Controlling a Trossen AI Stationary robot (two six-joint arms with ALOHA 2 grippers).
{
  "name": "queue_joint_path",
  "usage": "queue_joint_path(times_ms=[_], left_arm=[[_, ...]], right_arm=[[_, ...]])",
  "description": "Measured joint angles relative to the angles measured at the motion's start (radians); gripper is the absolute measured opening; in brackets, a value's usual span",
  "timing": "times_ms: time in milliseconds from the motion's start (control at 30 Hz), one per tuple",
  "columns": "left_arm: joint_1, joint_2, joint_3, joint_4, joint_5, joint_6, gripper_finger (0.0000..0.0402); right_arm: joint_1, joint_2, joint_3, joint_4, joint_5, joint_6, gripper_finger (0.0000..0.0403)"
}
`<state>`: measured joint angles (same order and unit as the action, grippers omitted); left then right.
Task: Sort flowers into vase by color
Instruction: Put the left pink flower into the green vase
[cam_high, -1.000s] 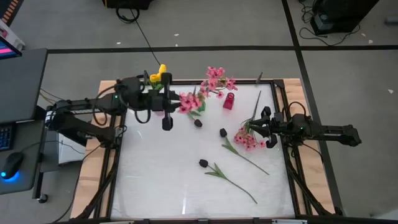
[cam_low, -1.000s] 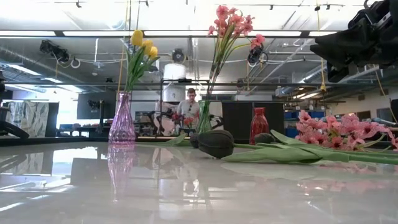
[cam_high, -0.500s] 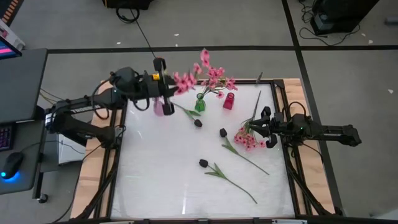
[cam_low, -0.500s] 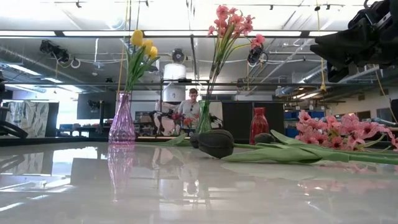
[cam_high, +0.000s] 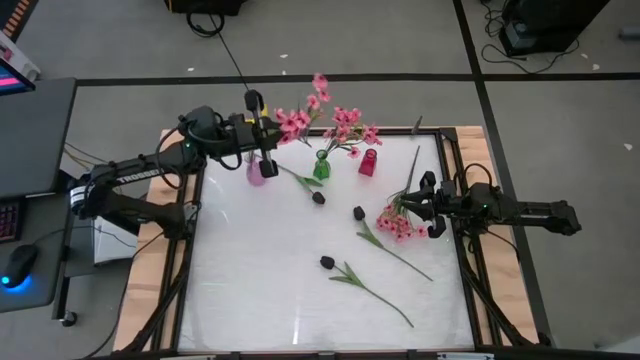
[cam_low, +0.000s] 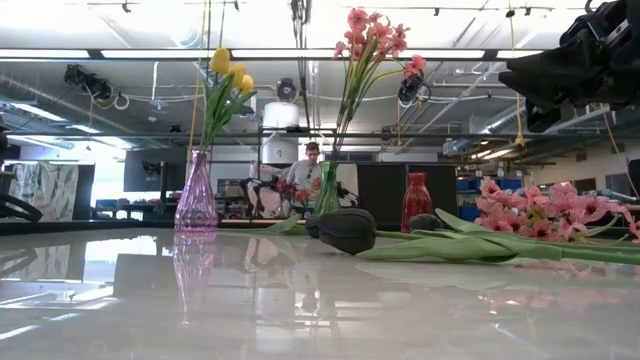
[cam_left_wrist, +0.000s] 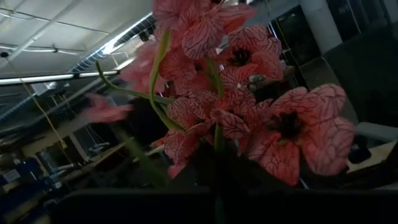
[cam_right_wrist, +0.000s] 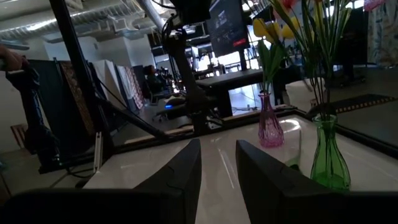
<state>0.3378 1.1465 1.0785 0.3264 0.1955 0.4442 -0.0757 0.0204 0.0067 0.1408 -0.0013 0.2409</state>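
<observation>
Reading "TROSSEN" on the left arm (cam_high: 140, 176), whose pincer (cam_high: 262, 148) carries pink blossoms (cam_high: 294, 121).

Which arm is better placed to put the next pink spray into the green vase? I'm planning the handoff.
Left, probably. The left gripper holds a pink spray raised close beside the green vase. The right gripper sits open at the table's right edge beside another pink spray.

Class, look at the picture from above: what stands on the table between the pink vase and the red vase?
The green vase, holding pink blossoms, stands between the pink vase and the red vase, as the high view shows.
</observation>
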Motion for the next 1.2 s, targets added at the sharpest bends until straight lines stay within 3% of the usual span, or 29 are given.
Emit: queue_joint_path(times_ms=[400, 1200], left_arm=[[0.000, -0.018, -0.138, 0.197, 0.001, -0.102, 0.0007], [0.035, -0.009, -0.205, 0.294, 0.010, -0.091, 0.0008]], right_arm=[[0.000, 0.000, 0.000, 0.000, 0.000, 0.000, 0.0110], [0.000, 0.000, 0.000, 0.000, 0.000, 0.000, 0.0110]])
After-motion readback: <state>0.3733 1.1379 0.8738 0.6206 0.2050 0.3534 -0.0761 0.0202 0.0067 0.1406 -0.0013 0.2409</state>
